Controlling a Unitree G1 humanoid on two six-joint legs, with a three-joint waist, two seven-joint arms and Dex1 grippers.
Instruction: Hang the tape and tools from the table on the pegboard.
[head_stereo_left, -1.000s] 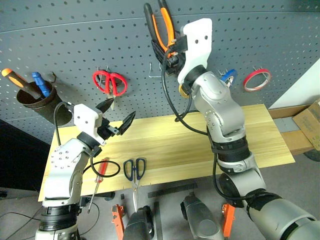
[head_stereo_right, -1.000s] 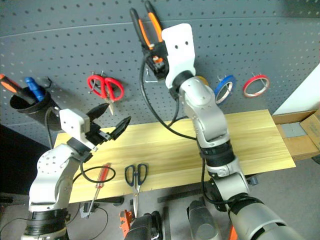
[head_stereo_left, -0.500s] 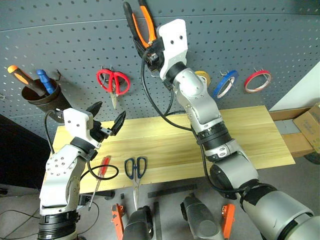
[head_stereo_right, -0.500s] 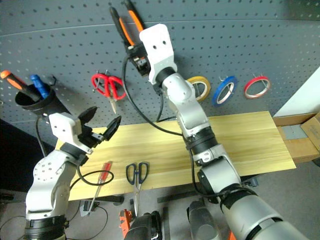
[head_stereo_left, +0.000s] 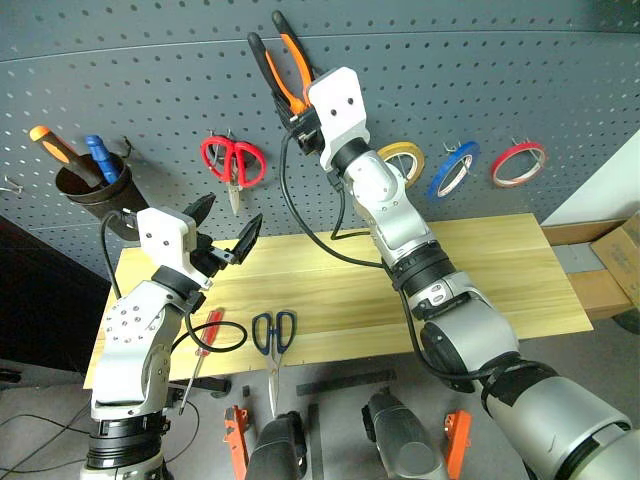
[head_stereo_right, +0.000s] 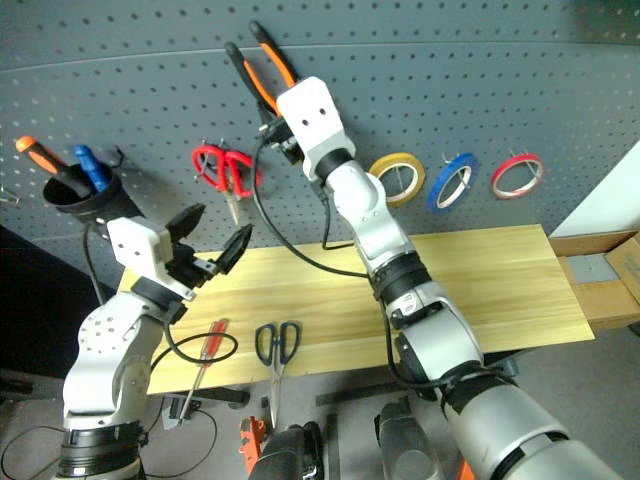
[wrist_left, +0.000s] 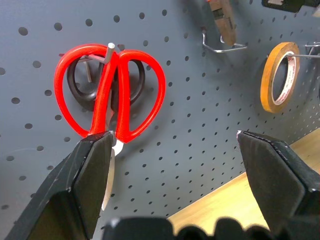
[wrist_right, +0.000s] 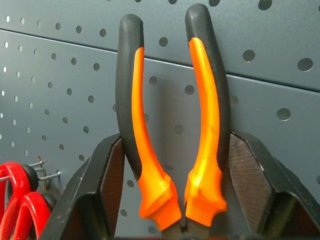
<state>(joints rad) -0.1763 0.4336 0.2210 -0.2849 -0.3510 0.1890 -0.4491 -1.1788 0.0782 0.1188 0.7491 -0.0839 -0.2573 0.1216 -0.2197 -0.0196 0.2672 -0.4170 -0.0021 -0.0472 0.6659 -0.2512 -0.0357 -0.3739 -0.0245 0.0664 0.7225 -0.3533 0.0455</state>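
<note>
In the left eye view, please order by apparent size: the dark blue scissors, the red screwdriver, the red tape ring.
1. Dark blue scissors.
2. Red screwdriver, nearly as long, so these two are close.
3. Red tape ring, clearly smallest, though farther away.

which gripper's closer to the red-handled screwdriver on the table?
Left. The left gripper is open in front of the red scissors, nearer the red-handled screwdriver at the table's near-left edge; the right gripper is up at the pegboard, holding the pliers.

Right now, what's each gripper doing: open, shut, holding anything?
Left gripper: open, empty, in front of the dark grey pegboard.
Right gripper: shut on the orange-and-black-handled pliers, handles pointing up.
</note>
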